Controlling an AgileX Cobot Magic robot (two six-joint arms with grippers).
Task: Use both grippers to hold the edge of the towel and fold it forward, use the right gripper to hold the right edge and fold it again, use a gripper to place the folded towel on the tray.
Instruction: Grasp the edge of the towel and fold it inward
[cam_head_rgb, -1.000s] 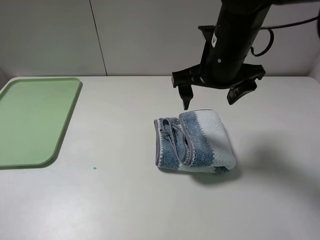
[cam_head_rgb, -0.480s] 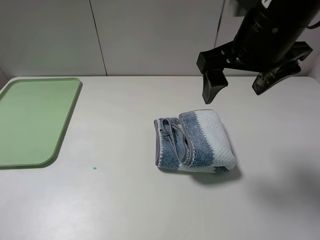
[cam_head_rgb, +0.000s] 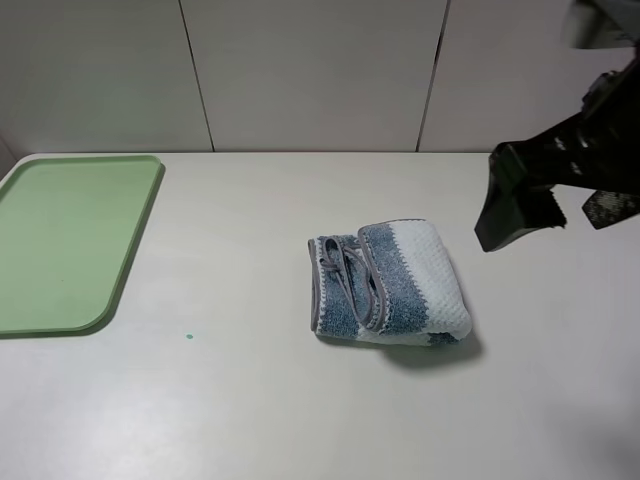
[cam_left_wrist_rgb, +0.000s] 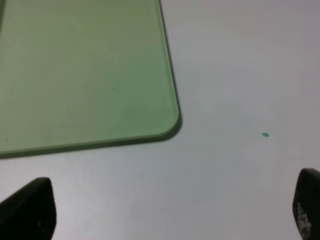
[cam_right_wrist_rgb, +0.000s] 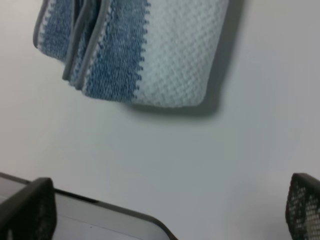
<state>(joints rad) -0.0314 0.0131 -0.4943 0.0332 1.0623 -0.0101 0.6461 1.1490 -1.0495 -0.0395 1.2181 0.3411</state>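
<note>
Blue-grey striped towel (cam_head_rgb: 390, 285), folded, on table (cam_head_rgb: 250, 400), well apart from green tray (cam_head_rgb: 60, 240); my right gripper (cam_head_rgb: 560, 208) and left gripper (cam_left_wrist_rgb: 167, 210): both spread wide, empty.

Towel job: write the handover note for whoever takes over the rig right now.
Left gripper: open, empty, over the bare table near a corner of the tray.
Right gripper: open, empty, raised to the right of the towel, not touching it.
Towel: a folded bundle mid-table, well to the right of the tray.
Done: both folds look finished.
Left: grip the folded towel and set it on the tray, which is on the table's left side.
</note>
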